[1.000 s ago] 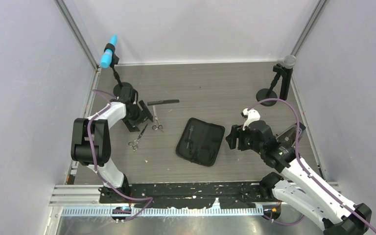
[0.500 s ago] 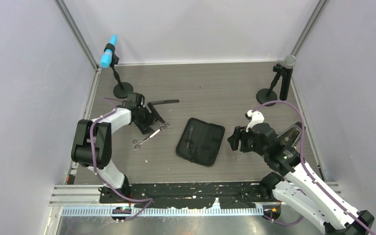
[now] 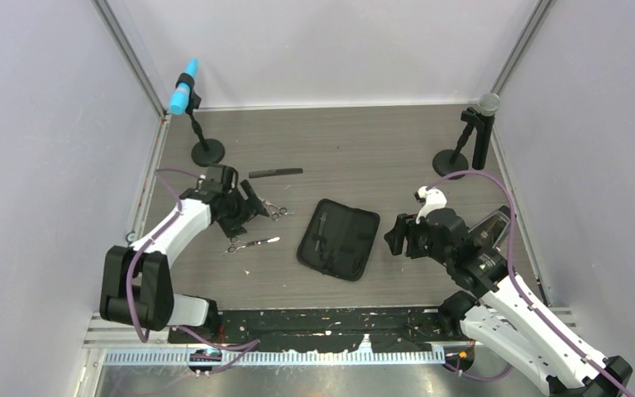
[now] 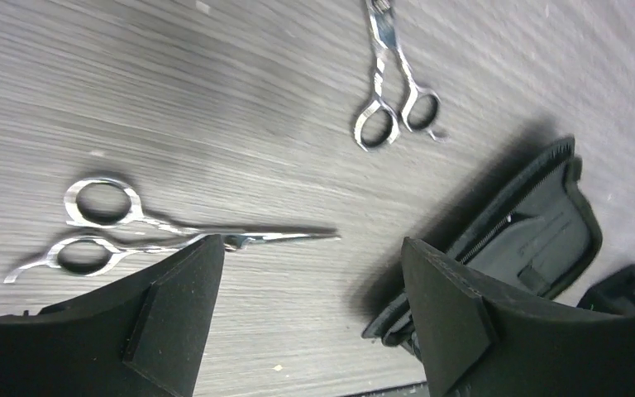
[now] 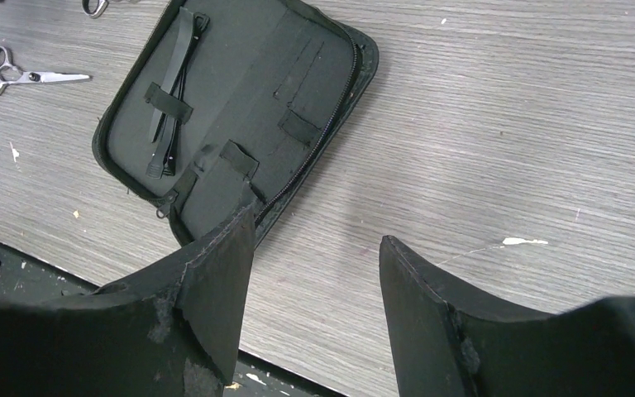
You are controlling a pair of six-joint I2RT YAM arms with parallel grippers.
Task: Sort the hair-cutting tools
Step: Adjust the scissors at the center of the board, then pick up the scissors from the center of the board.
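Two spread: left end effector point(image 4: 308, 258), right end effector point(image 5: 316, 236); grey woodgrain table point(image 3: 364, 141) (pale walls point(image 3: 322, 50)).

A flat black zip case point(image 3: 338, 239) lay open near the middle of the grey wood-grain tabletop point(image 3: 364, 141), its zip running round the edge. A microphone with a blue foam cap point(image 3: 183, 93) stood at the far left corner, a mesh-headed microphone point(image 3: 486, 104) at the far right, each on a round black base

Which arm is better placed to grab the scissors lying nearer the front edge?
Left. The left gripper, open, hovers over those scissors; the right gripper sits beyond the zip case, well away from them.
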